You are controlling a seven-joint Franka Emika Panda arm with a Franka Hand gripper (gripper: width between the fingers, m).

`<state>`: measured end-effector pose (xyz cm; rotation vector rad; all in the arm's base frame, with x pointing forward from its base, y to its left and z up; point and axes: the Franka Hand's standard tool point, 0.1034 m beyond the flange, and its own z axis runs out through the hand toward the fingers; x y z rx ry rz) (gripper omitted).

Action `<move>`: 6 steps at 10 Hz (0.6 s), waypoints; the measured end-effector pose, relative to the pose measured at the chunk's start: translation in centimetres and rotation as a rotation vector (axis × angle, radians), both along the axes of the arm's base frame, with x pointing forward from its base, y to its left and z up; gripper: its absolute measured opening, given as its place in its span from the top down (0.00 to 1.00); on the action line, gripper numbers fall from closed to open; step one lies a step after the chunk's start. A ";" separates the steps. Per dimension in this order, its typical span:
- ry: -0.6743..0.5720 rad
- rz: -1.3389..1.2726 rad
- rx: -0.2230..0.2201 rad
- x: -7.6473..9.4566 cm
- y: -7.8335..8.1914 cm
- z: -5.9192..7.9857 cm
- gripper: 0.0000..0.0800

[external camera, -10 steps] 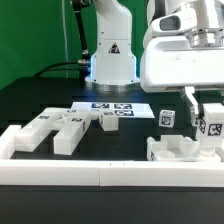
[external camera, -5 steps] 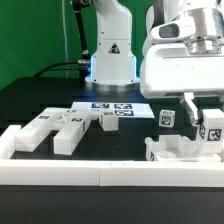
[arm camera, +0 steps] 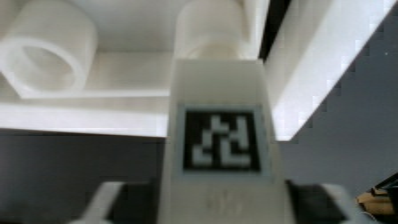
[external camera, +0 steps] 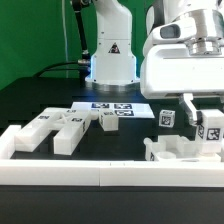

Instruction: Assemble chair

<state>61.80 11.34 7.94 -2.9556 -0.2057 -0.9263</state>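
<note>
A white chair bar [arm camera: 222, 120] with a black-and-white tag stands upright between my gripper's [arm camera: 214, 205] dark pads [arm camera: 139, 203], which are opening around it. In the exterior view the gripper [external camera: 206, 120] hangs at the right, with this tagged bar [external camera: 212, 129] over the right end of a low white chair part [external camera: 178, 150] by the front rail. In the wrist view that part shows a round peg [arm camera: 48, 66] just behind the bar. Whether the bar's lower end sits in the part is hidden.
A small tagged cube [external camera: 167, 118] stands just left of the gripper. More white chair parts [external camera: 62, 127] lie at the exterior view's left, with a tagged block [external camera: 110, 121] near the marker board [external camera: 112, 105]. A long white border rail [external camera: 100, 172] runs along the front. The robot base [external camera: 110, 60] rises behind.
The gripper and the tagged bar have shifted slightly down over the last second. In the last half second almost nothing has moved.
</note>
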 end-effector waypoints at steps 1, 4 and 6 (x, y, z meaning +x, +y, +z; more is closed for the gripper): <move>0.001 0.001 -0.001 0.0 0.0 0.0 0.30; 0.001 0.002 -0.002 0.0 0.0 0.0 0.20; 0.013 0.003 -0.001 -0.1 0.2 0.2 0.19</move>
